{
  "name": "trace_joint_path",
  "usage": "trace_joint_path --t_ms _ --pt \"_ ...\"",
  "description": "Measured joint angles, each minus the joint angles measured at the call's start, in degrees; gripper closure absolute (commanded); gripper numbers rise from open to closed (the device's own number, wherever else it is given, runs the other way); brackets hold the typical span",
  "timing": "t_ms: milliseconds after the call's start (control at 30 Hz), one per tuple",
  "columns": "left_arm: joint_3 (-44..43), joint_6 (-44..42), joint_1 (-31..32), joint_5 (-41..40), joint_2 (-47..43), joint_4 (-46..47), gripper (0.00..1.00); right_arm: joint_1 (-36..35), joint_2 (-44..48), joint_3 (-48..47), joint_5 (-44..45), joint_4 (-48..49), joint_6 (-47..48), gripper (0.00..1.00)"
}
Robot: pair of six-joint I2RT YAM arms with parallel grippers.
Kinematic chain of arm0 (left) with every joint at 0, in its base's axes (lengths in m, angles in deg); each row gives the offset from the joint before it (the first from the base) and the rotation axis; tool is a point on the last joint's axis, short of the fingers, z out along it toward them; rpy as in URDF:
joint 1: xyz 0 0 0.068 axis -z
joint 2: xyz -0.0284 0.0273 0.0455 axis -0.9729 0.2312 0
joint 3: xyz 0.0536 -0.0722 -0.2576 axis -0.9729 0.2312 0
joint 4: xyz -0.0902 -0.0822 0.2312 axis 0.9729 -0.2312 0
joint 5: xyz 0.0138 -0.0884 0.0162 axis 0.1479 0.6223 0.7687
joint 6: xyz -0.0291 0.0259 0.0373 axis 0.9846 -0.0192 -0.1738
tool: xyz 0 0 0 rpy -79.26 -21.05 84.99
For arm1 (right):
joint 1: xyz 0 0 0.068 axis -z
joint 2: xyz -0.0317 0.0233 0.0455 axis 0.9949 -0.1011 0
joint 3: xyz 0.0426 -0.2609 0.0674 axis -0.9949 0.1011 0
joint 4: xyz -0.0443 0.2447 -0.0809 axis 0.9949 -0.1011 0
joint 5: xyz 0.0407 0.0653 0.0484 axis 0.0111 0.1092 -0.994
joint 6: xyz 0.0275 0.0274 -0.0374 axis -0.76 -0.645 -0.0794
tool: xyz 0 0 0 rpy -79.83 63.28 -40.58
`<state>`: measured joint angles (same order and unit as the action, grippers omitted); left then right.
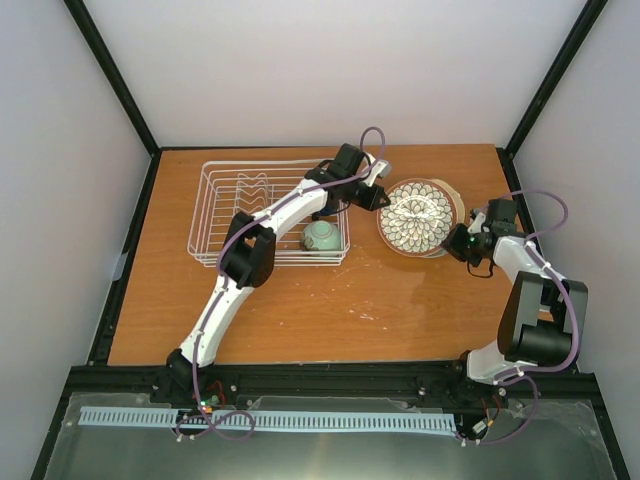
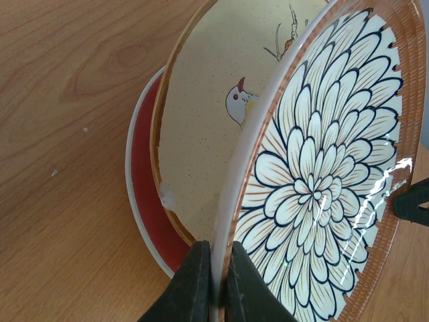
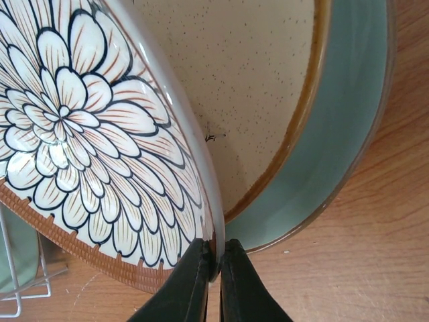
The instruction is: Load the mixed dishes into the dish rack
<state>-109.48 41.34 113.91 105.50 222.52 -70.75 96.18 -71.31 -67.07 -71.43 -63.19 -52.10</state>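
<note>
A white bowl with a dark petal pattern (image 1: 418,217) rests over a stack of plates right of the dish rack (image 1: 225,215). My left gripper (image 1: 381,199) is shut on the bowl's left rim, seen close up with the left gripper (image 2: 216,285) pinching the bowl (image 2: 322,174). On the opposite rim my right gripper (image 1: 456,243) is shut too, the right gripper (image 3: 213,282) clamping the bowl (image 3: 87,134). Under the bowl lie the cream bird plate (image 2: 208,134) and the red plate (image 2: 144,181), whose teal side (image 3: 335,141) shows. A mint-green bowl (image 1: 322,237) sits in the rack's near right corner.
The wavy plate dividers (image 1: 255,187) stand in the back half of the rack. My left arm (image 1: 270,215) crosses over the rack. A corner of rack wire (image 3: 20,288) shows low left in the right wrist view. Black frame rails edge the wooden table (image 1: 330,320).
</note>
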Motion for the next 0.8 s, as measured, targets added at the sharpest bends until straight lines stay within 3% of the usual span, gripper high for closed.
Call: trace_joint_path --t_ms 100,200,333,567,800 --pt "0.2 0.0 0.0 0.0 -0.1 0.2 0.99 0.0 0.0 0.0 0.1 0.0 0.2 0.97" --pt "0.2 0.0 0.0 0.1 -0.1 0.2 0.99 0.0 0.4 0.0 0.5 0.0 0.7 0.87" --pt "0.8 0.0 0.2 1.1 -0.9 0.3 1.00 -0.3 1.8 0.3 1.3 0.0 1.4 0.82" --pt "7.4 -2.2 1.3 2.3 -7.4 -2.6 0.99 -0.5 4.8 1.2 1.2 1.1 2.1 0.75" --pt "11.3 -4.5 1.5 -0.7 -14.6 -5.7 0.99 -0.9 10.0 1.7 0.0 3.6 2.3 0.74"
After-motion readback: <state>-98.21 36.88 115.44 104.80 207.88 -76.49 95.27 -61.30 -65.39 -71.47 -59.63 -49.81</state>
